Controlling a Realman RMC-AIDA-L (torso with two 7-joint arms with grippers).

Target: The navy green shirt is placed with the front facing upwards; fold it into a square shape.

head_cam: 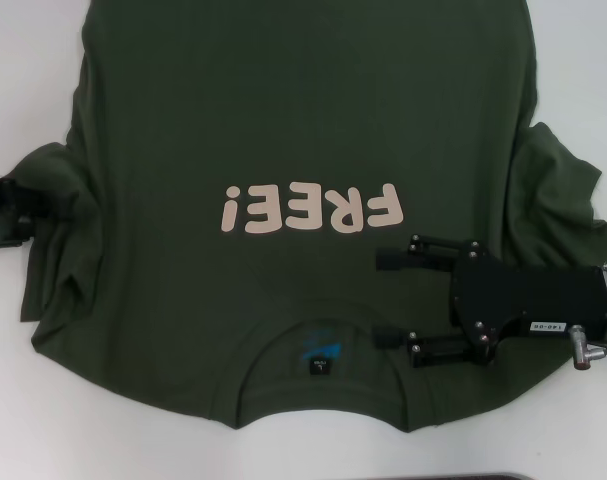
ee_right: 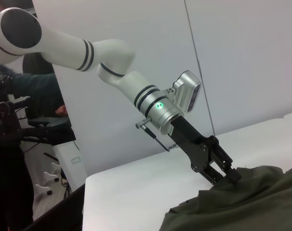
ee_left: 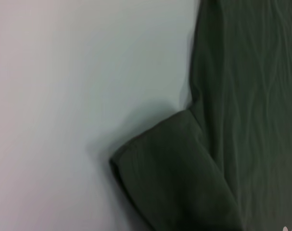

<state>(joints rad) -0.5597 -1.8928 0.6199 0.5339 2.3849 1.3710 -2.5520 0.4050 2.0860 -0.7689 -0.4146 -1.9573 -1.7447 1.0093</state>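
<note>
Right hand [head_cam: 391, 299] wide open over the navy green shirt [head_cam: 283, 120]

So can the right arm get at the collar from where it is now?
Probably yes: the right gripper hangs open over the navy green shirt, right beside the collar, with nothing between them.

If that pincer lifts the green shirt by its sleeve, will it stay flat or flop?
Probably flop: the navy green shirt already lies rumpled and bunched at the sleeve by the left pincer. It looks thin, so likely light. Pushed, it would likely wrinkle rather than slide whole.
</note>
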